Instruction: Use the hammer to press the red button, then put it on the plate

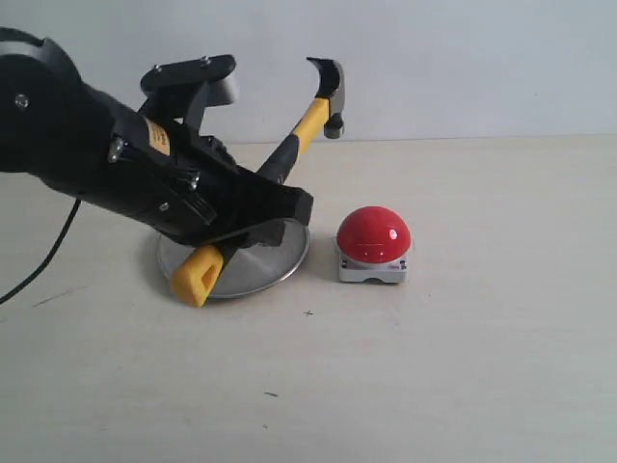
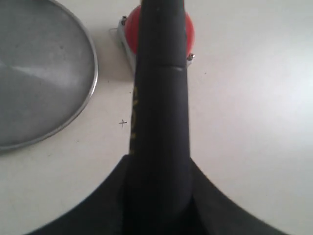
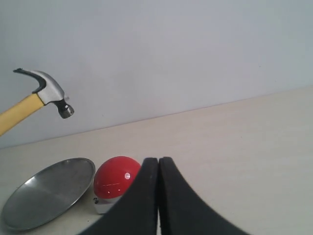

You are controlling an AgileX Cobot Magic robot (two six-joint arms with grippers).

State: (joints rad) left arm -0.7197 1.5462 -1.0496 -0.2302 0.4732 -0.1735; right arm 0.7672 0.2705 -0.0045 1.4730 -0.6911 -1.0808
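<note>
The table (image 1: 482,367) was wide and flat, with a smooth top the colour of pale cream. Behind it stood a plain wall (image 1: 463,58), light grey with a bit of blue in it. The two met in a straight line far at the back. A tiny dark cross mark (image 1: 308,313) sat on the table top near the middle. A little nearer the front lay a small dark speck (image 1: 271,394). Over on the left was a thin, faint scratch (image 1: 53,297). A black cable (image 1: 45,258) curved down there and ran off the left side.
</note>
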